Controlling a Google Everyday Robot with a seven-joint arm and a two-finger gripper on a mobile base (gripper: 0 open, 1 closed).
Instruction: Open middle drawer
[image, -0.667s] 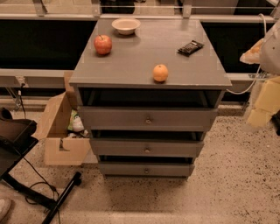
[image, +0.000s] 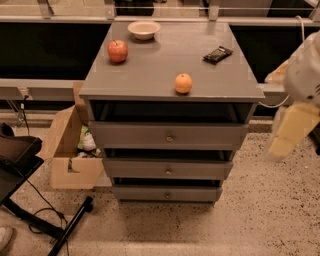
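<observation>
Where three grey fronts stack below the desk (image: 150, 75) top, the middle drawer (image: 145, 169) sits between the taller top drawer (image: 130, 135) and the narrow bottom drawer (image: 145, 193), its small round knob (image: 168, 171) at centre and a dark gap along its upper edge. On the desk top, an orange (image: 183, 83) rests near the front edge, right of centre; a dark snack packet (image: 218, 54) lies toward the right edge; a red apple (image: 118, 50) stands near the left edge, and a pale bowl (image: 144, 29) sits at the rear edge. A cardboard box (image: 65, 165) stands on the floor against the desk's left side. The gripper (image: 292, 130) hangs off the desk's front right corner, well apart from every drawer front; it is released.
</observation>
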